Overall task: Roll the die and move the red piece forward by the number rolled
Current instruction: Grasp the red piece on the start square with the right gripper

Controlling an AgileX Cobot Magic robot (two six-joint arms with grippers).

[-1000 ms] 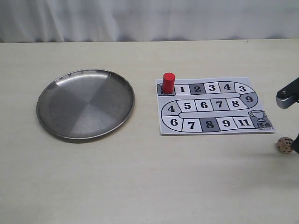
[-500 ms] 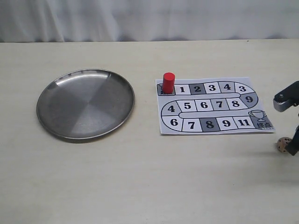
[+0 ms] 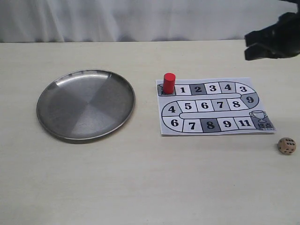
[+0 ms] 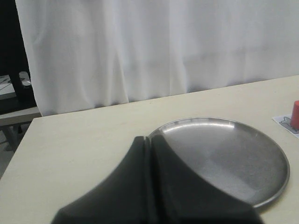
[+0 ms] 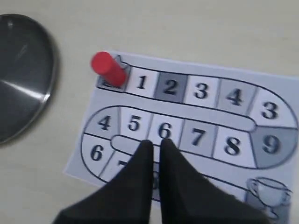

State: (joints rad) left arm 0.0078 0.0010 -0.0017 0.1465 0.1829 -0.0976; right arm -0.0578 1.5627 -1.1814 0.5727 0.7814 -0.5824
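The die (image 3: 286,145), a pale beige cube with black pips, lies alone on the table just off the board's near right corner. The red piece (image 3: 168,83) (image 5: 108,68) stands upright on the start square, left of square 1, on the printed board (image 3: 213,106) (image 5: 140,112). My right gripper (image 3: 247,50) (image 5: 156,142) hangs high above the board's far right side, well away from the die. Its fingers are nearly together with nothing between them. My left gripper (image 4: 148,139) is shut and empty near the steel plate's edge; the exterior view does not show it.
A round steel plate (image 3: 86,104) (image 4: 252,154) (image 5: 18,79) lies left of the board, with nothing in it. A white curtain closes off the far edge of the table.
My right gripper has left the table beside the die and risen up and back to the upper right. The die stays where it was. The red piece has not moved.
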